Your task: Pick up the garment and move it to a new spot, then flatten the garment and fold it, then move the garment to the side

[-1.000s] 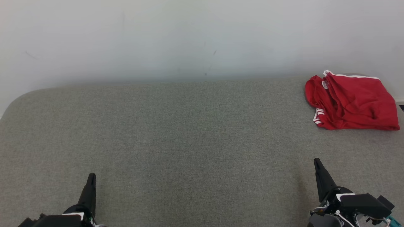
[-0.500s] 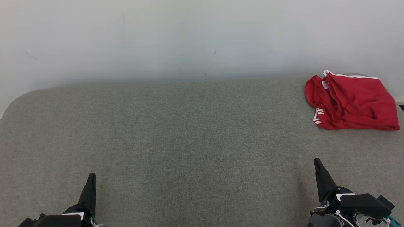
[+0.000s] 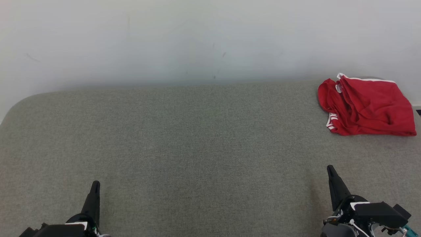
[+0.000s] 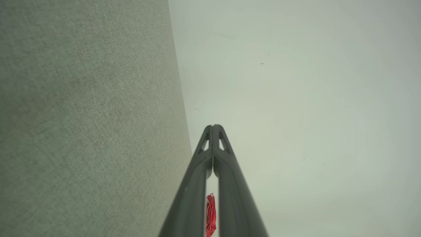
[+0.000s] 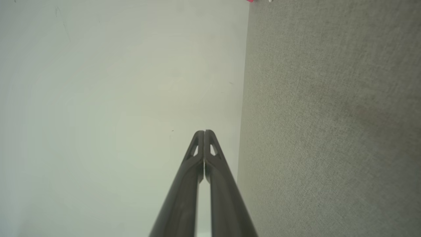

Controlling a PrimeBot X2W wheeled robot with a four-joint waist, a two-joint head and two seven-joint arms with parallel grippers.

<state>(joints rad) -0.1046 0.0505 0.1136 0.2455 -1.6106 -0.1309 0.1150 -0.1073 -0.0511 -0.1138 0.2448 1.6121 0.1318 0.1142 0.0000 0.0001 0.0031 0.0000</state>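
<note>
A red garment (image 3: 366, 105) with thin white edges lies at the upper right of the head view. It is bunched up and partly folded over, not flat. It rests on the grey tabletop (image 3: 197, 138), close to where the tabletop meets the white wall (image 3: 197, 33) and close to the right edge of the frame. The tabletop looks soft like cloth and has a round corner at the far left.

The left gripper (image 3: 95, 183) is at the lower left of the head view and points up the frame. The right gripper (image 3: 330, 168) is at the lower right. It points up too and leans a little to the left. The garment is well apart from both, but it is nearer to the right gripper, higher up the frame.

In the left wrist view the left gripper (image 4: 213, 126) rises from the bottom middle. Its jaws are pressed together at the tips and hold nothing. Low down, in the thin gap between the two dark fingers (image 4: 194, 184), a small strip of the red garment (image 4: 210, 214) shows far off. The tabletop (image 4: 82, 131) is on the left of this frame and the wall (image 4: 312, 115) is on the right.

In the right wrist view the right gripper (image 5: 204, 131) also has its jaws pressed together and holds nothing. Here the wall (image 5: 98, 98) is on the left and the tabletop (image 5: 329, 131) is on the right.
</note>
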